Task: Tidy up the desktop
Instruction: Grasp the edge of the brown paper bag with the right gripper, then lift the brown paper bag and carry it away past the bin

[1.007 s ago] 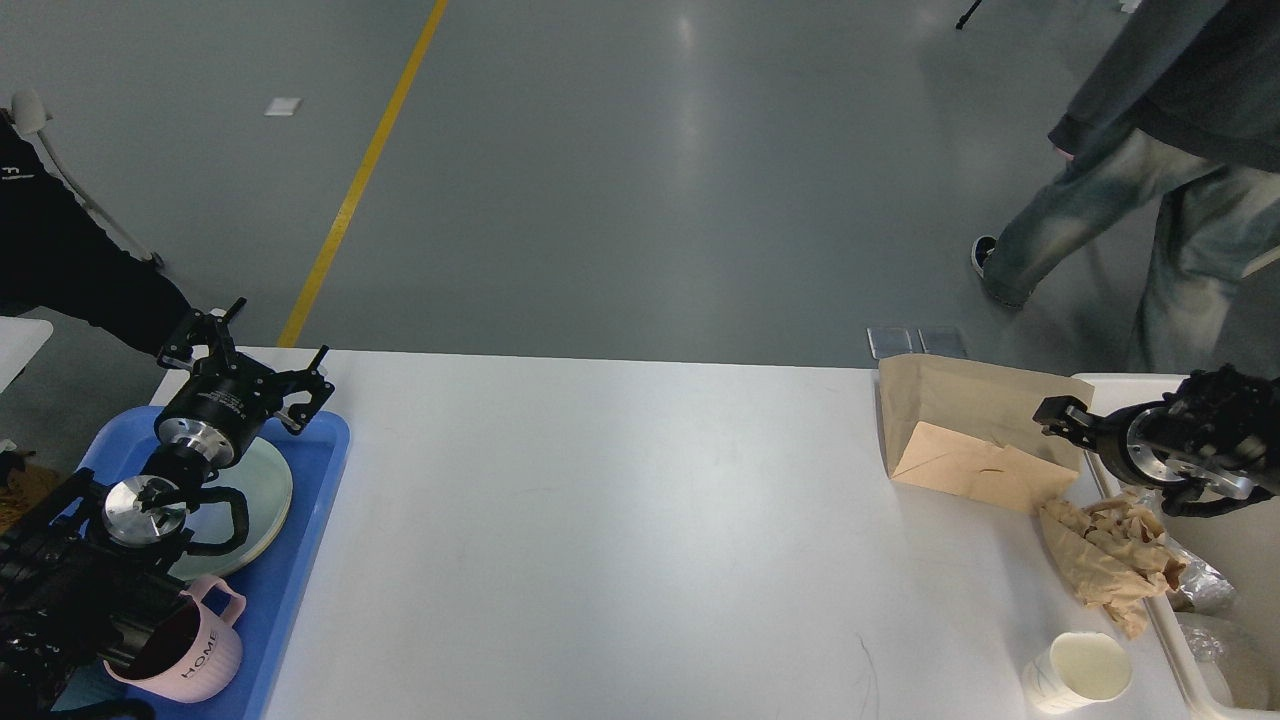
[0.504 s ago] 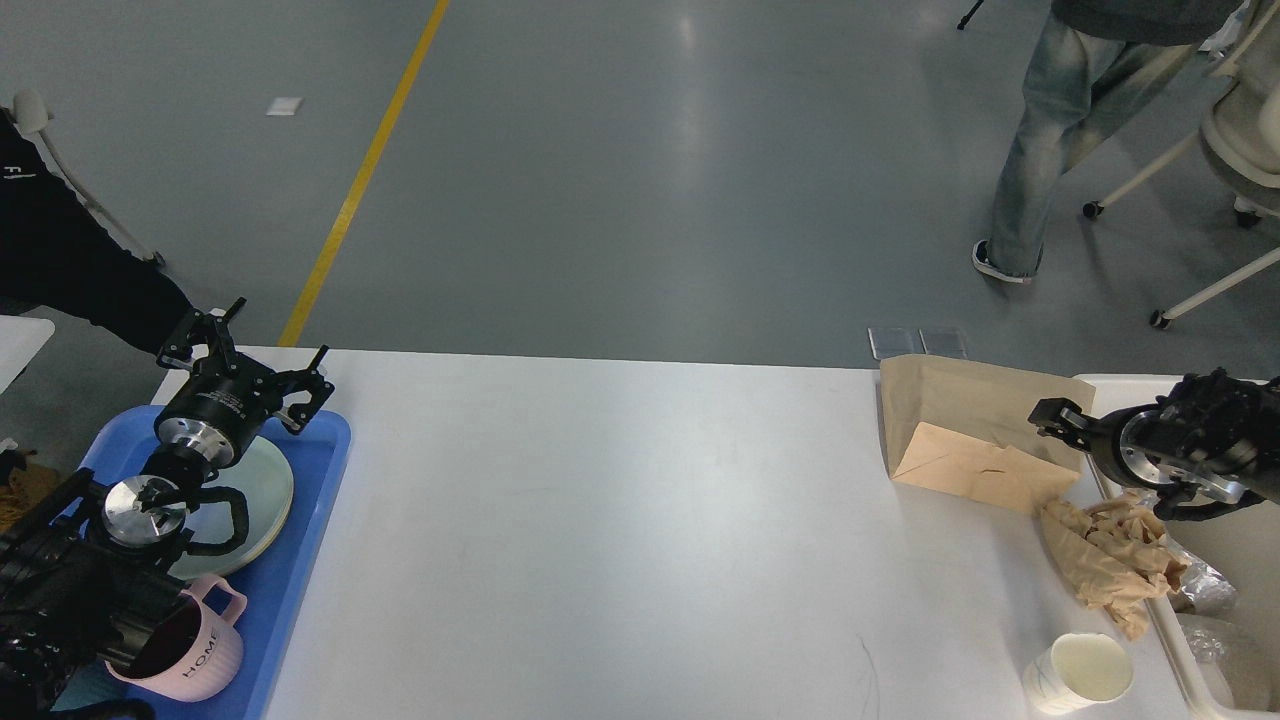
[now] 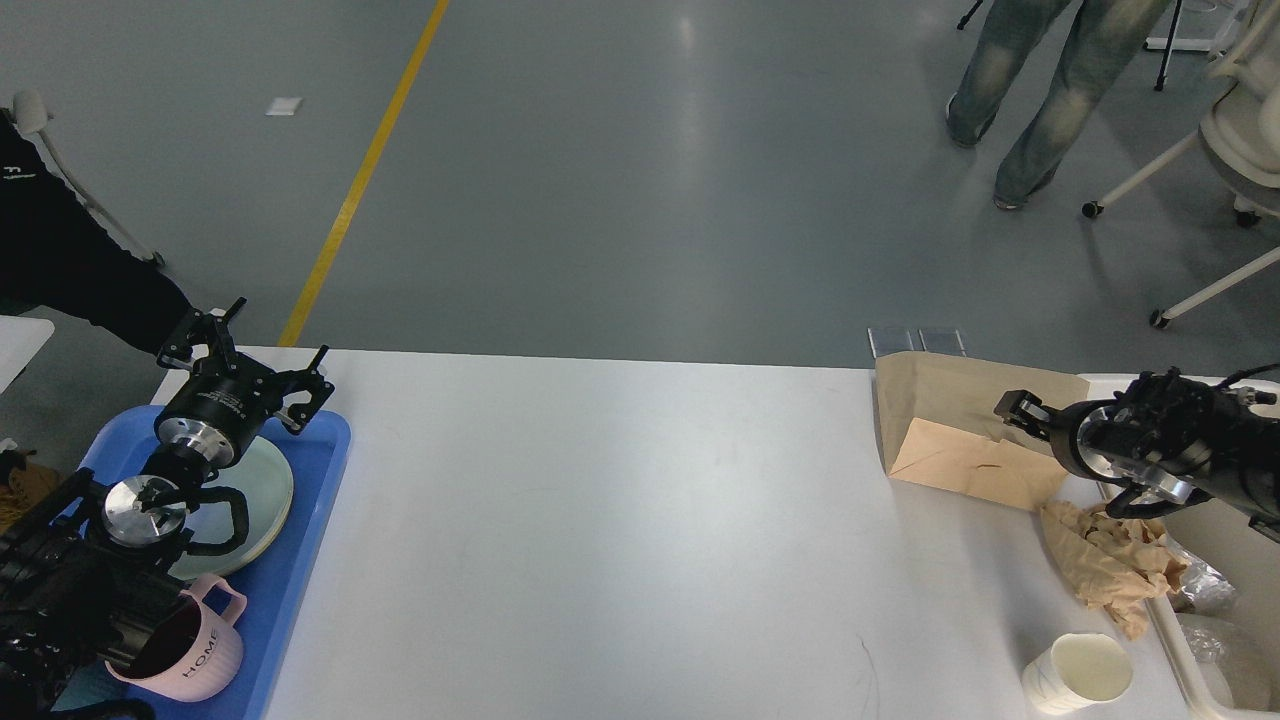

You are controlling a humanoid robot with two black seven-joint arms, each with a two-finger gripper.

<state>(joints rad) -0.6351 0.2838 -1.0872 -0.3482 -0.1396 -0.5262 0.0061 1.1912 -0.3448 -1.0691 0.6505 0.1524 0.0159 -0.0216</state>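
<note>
The white desktop (image 3: 620, 530) fills the lower part of the head view. On its right lie a flattened brown paper bag (image 3: 950, 430), a crumpled brown paper wad (image 3: 1105, 560) and a white paper cup (image 3: 1078, 672). My right gripper (image 3: 1018, 410) hovers over the bag's right part; it is large and dark, and its fingers cannot be told apart. My left gripper (image 3: 255, 355) is open and empty above the far end of a blue tray (image 3: 310, 520).
The blue tray holds a pale green plate (image 3: 262, 490) and a pink mug (image 3: 190, 640). A beige bin (image 3: 1165, 630) with trash stands at the right edge. A person's legs (image 3: 1040, 80) and a rolling chair (image 3: 1240, 130) are on the floor beyond.
My right gripper has moved left and a little farther, over the paper bag. The person behind has walked away from the table. The left arm has not moved.
</note>
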